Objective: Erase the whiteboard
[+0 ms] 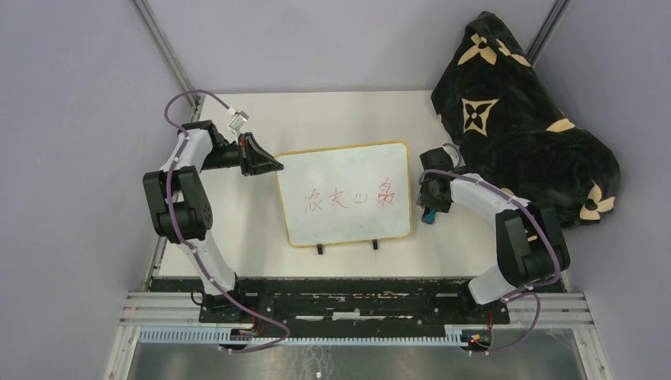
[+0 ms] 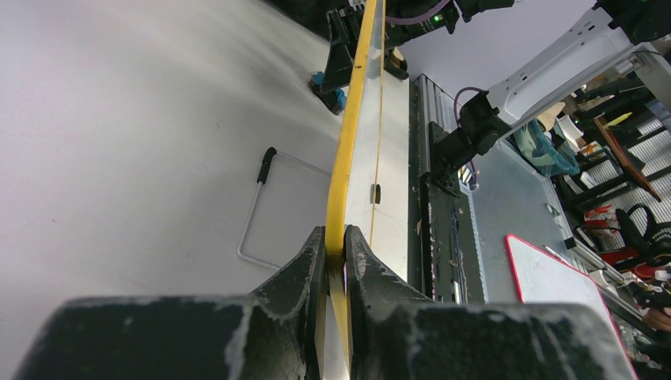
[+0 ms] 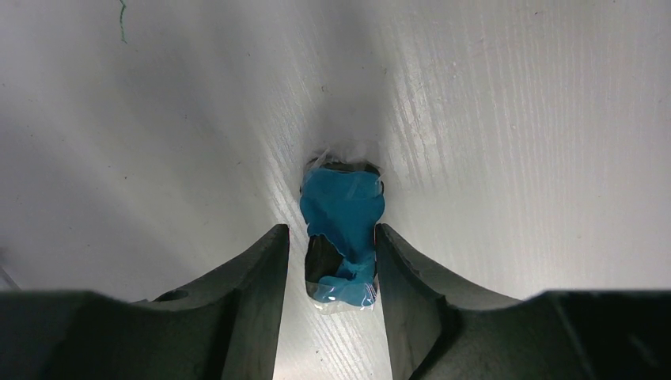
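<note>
The whiteboard (image 1: 344, 207) stands tilted in the middle of the table, with a yellow-tan frame, red handwriting and two black feet on its near edge. My left gripper (image 1: 273, 165) is shut on the frame at the board's far left corner. In the left wrist view the yellow frame (image 2: 348, 134) runs edge-on out of the closed gripper (image 2: 336, 245). The small blue eraser (image 1: 428, 215) lies on the table just right of the board. My right gripper (image 3: 331, 237) is open and straddles the eraser (image 3: 342, 214). The right finger is against it and the left finger is apart from it.
A black blanket with tan flower patterns (image 1: 522, 119) is heaped at the back right, close behind the right arm. A thin wire bracket (image 2: 257, 210) props the board up from behind. The black rail (image 1: 356, 294) runs along the near edge.
</note>
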